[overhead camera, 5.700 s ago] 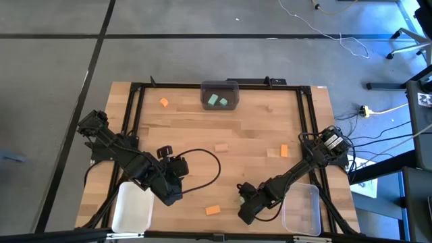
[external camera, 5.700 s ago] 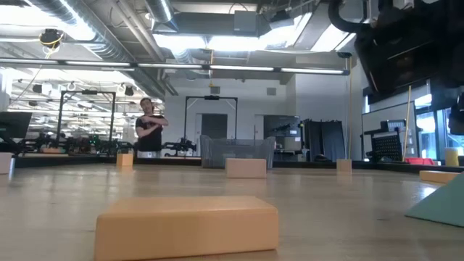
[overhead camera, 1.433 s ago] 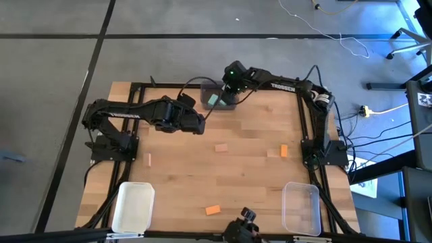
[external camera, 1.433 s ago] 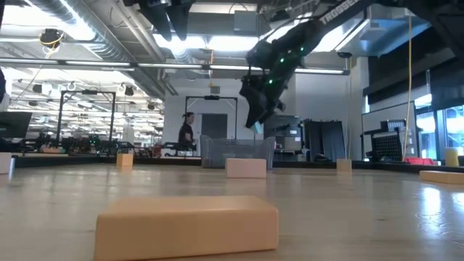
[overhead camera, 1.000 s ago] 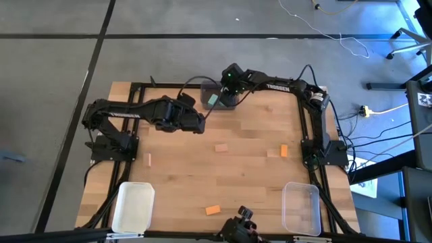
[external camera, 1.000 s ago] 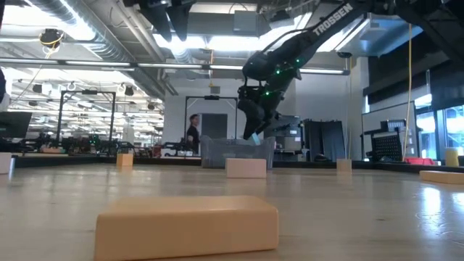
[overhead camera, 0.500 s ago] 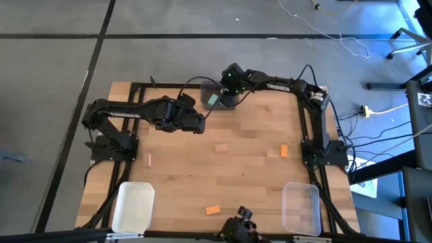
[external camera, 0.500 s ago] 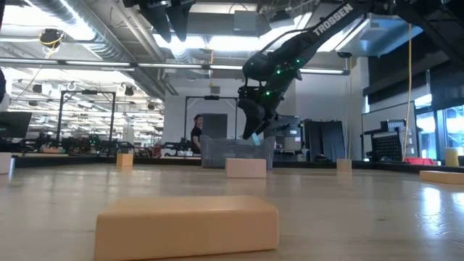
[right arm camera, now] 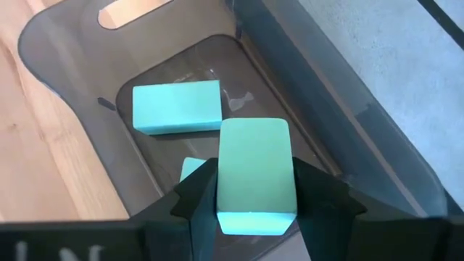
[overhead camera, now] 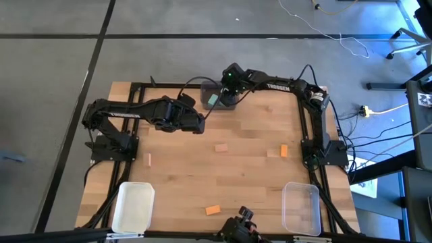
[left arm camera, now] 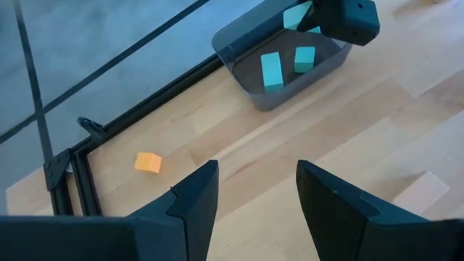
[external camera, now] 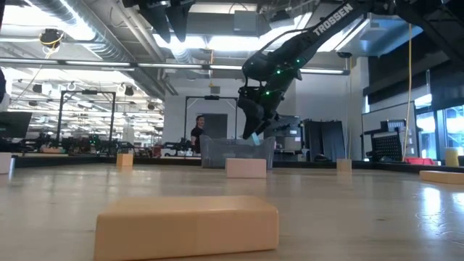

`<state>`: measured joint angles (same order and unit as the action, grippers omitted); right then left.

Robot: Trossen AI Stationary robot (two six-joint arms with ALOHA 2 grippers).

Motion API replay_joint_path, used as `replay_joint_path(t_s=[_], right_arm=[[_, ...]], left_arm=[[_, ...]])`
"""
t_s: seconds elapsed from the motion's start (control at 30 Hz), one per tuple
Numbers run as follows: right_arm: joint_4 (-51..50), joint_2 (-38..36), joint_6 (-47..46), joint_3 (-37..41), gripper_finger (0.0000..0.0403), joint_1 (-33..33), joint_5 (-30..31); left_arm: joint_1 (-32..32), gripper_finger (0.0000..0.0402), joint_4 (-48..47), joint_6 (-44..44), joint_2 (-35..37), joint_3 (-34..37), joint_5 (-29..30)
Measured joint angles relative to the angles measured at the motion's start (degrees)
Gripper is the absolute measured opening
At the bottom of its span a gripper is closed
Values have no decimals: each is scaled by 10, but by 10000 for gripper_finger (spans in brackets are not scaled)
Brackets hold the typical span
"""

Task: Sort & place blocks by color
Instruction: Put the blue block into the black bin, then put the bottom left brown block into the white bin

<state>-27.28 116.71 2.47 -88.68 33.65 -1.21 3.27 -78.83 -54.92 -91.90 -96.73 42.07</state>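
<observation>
A dark grey bin (overhead camera: 204, 90) stands at the table's far edge with two teal blocks (right arm camera: 176, 106) lying flat on its floor. My right gripper (right arm camera: 254, 170) hangs over the bin, shut on a third teal block (external camera: 255, 137). My left gripper (left arm camera: 250, 177) hovers open over the table just left of the bin (left arm camera: 239, 65), with nothing between its fingers. An orange block (left arm camera: 148, 162) lies flat near the far left corner. Farther toward the near edge lie a tan block (overhead camera: 221, 148) and two more orange blocks (overhead camera: 284, 150). My right gripper pinches the teal block's two long sides (right arm camera: 226, 190) between its two fingers. The fingers slant down from the table's right side and lie along the block. The block hangs clear above the bin's floor, over the blocks lying there.
A white bin (overhead camera: 132, 206) stands at the near left corner and a clear bin (overhead camera: 301, 208) at the near right. A thin tan block (overhead camera: 148, 159) lies at the left. A black frame (overhead camera: 304, 121) runs round the table. A person walks in the room behind.
My right gripper has come down a little over the dark grey bin with the teal block, then kept still.
</observation>
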Motion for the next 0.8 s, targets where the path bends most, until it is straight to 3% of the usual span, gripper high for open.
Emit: replay_joint_path(t_s=[0.47,0.8], right_arm=[[7,0,-3,0,139,0,0],[9,0,-8,0,197,2,0]], left_arm=[[0,179,-2,15,0,0,-13],[0,179,-2,15,0,0,-13]])
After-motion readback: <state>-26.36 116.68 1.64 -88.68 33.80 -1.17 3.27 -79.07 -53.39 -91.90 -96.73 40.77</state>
